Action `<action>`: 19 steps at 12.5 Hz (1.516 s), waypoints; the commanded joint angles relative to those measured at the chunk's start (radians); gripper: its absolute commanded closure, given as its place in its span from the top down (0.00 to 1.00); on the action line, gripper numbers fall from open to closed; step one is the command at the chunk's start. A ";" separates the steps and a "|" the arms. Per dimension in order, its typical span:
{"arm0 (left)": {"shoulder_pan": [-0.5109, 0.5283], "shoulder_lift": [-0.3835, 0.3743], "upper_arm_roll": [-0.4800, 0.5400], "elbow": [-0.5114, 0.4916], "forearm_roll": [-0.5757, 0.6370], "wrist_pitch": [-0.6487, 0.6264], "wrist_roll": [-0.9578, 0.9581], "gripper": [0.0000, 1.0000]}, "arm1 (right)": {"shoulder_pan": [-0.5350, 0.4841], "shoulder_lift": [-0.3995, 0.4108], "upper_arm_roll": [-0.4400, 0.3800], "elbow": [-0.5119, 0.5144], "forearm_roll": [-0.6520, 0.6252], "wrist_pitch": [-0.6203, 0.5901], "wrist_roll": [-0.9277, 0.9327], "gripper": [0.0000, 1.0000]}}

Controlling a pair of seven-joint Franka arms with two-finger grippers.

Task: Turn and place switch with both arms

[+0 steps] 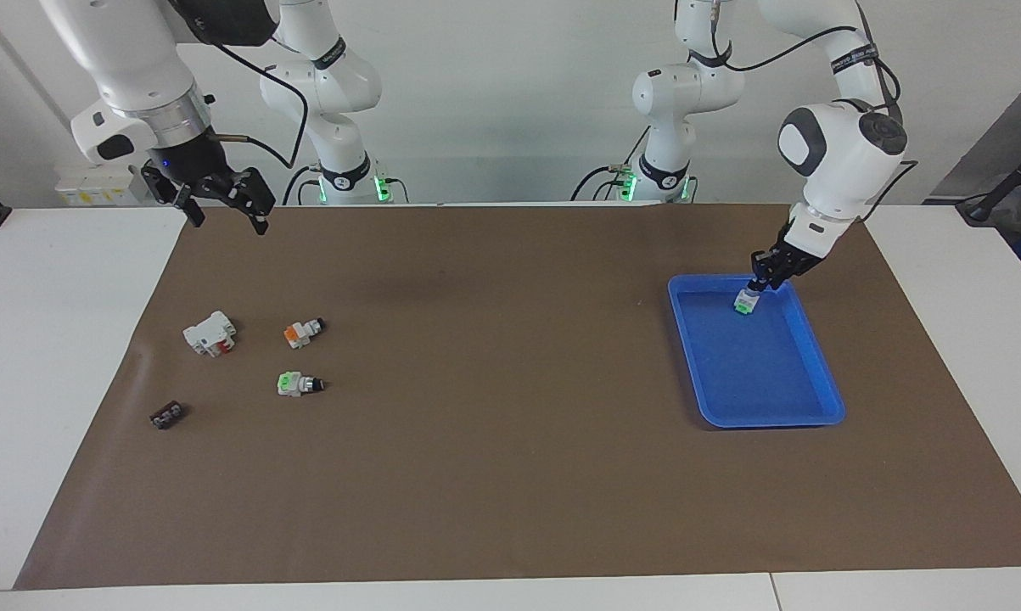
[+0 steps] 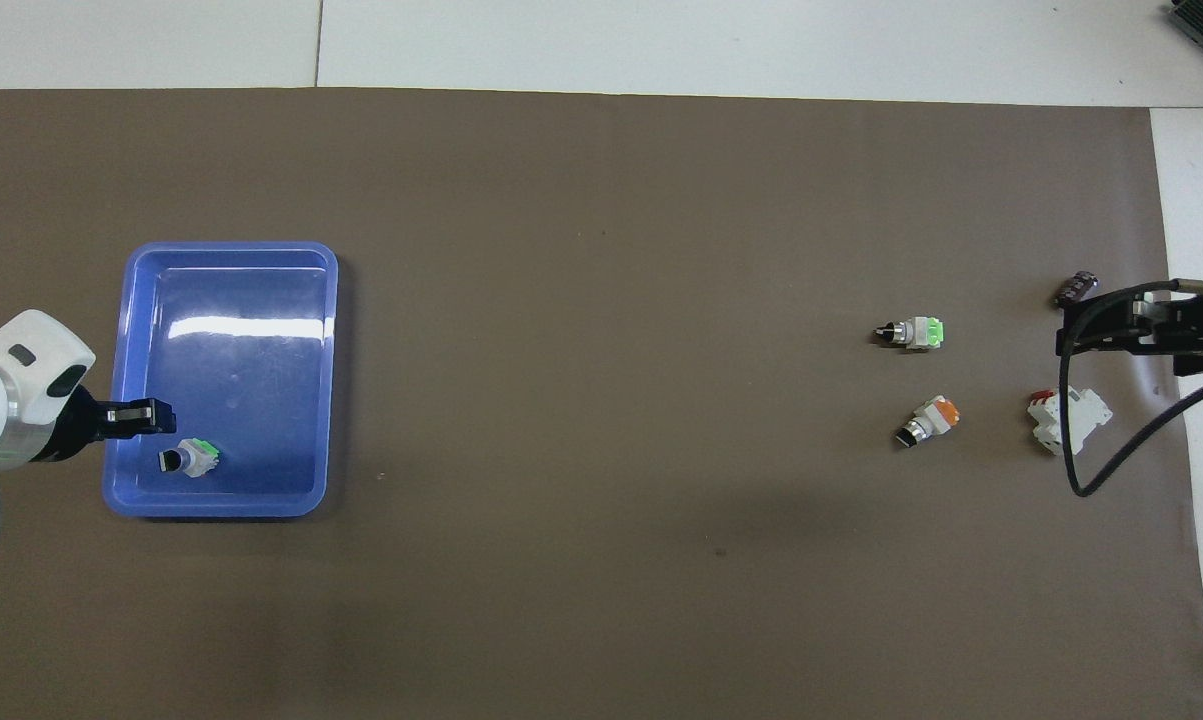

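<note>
Three switches are showing on the tabletop [image 1: 510, 526], which is wearing a matte brown mat over glossy white. Taking the blue tray [image 1: 816, 365] as the landmark and reading across the facing view: the right claw [image 1: 221, 204] is hanging high in the air at the right arm's end, well apart from the tray, its black fingers spread wide and holding nothing. Below it, also well apart from the tray, a small dark-brown strip [image 1: 167, 415] is lying flat, and a boxy white part with red [image 1: 210, 333] is sitting nearer to the robots than the strip. Between these and the tray, though much closer to them, two switches are lying on their sides: the orange-faced switch [image 1: 304, 332], and the green-faced switch [image 1: 299, 384], which is lying farther from the robots.

Inside the tray, a smooth plastic rectangle with rounded corners and a raised rim, the third switch [image 1: 746, 301] is standing in the corner nearest the left arm, green block down. The left claw [image 1: 765, 281] is reaching down over that corner and is meeting the top of the switch in the facing view; whether its fingers are gripping is something I cannot tell.

The overhead view is showing the third switch's round black knob, which the facing view hides under the claw.
</note>
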State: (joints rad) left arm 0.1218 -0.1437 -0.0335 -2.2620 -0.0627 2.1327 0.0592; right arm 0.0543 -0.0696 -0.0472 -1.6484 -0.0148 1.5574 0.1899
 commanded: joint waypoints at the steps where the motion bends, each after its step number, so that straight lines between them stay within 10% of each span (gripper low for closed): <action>1: -0.030 0.093 0.000 0.215 0.017 -0.166 0.002 0.99 | -0.013 -0.013 0.023 0.005 -0.005 -0.017 0.019 1.00; 11: -0.108 0.105 0.000 0.642 0.020 -0.609 -0.004 0.99 | -0.021 -0.022 0.017 0.028 -0.004 -0.062 -0.020 1.00; 19: -0.090 0.076 0.007 0.636 0.040 -0.583 -0.081 1.00 | -0.013 -0.029 0.021 0.022 -0.004 -0.059 -0.109 1.00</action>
State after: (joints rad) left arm 0.0320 -0.0613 -0.0335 -1.6161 -0.0587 1.5338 -0.0078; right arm 0.0469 -0.0814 -0.0317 -1.6177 -0.0148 1.5075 0.1190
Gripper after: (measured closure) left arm 0.000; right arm 0.000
